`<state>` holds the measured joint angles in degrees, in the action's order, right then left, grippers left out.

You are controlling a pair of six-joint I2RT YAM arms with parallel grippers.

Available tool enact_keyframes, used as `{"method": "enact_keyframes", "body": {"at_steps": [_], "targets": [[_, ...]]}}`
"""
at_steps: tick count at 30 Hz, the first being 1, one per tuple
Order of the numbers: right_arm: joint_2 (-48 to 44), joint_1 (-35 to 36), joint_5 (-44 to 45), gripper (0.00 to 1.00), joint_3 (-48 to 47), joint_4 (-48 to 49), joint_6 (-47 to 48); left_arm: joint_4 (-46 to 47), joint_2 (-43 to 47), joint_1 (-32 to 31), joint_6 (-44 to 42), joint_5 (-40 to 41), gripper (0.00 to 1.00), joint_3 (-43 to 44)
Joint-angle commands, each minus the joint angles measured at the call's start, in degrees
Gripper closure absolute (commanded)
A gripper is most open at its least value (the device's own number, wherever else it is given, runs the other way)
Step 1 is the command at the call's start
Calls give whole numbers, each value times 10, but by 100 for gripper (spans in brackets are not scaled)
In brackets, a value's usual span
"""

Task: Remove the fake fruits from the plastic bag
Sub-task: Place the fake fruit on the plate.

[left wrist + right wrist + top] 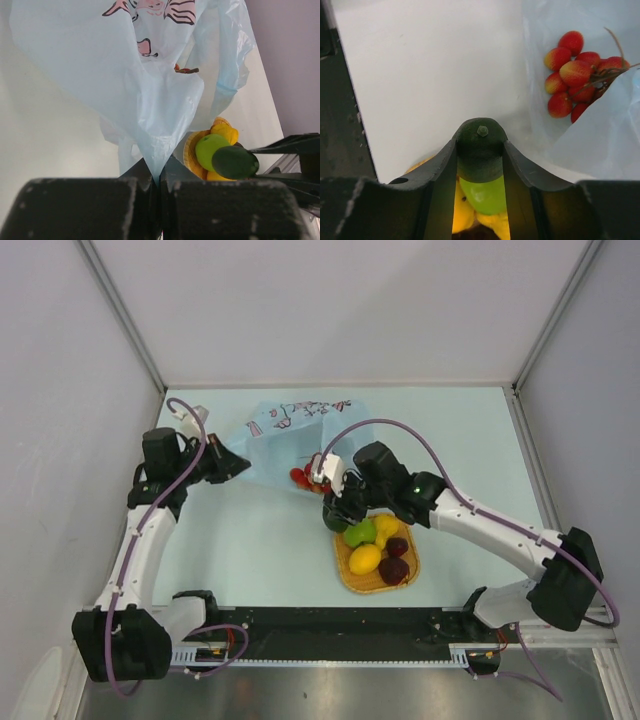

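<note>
The light-blue plastic bag (285, 440) lies at the table's back middle, its corner pinched in my left gripper (232, 465), which is shut on it (159, 150). My right gripper (338, 512) is shut on a dark green oval fruit (480, 150) and holds it just above the orange woven tray's (352, 578) far left edge. The tray holds a green round fruit (361, 533), a yellow lemon (365, 558), a yellow pear-like fruit (387, 528) and two dark red fruits (395, 570). A bunch of small red fruits (575, 70) lies at the bag's mouth (300, 477).
Grey walls close the table on three sides. A black rail (330, 625) with both arm bases runs along the near edge. The right arm (480, 525) stretches over the table's right half.
</note>
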<state>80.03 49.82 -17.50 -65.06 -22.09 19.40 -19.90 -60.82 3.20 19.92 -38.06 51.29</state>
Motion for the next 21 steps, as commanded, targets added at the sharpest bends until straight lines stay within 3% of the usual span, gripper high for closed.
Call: {"method": "enact_keyframes", "body": {"at_steps": [1, 12, 21], "targets": [[-52, 24, -25, 100, -12, -115, 58, -2, 18, 3, -20, 1, 100, -6], [-89, 84, -67, 100, -10, -280, 94, 21, 18, 3, -4, -9, 100, -24], [-72, 120, -39, 100, -1, -298, 134, 28, 35, 4, -5, -6, 100, -39]]}}
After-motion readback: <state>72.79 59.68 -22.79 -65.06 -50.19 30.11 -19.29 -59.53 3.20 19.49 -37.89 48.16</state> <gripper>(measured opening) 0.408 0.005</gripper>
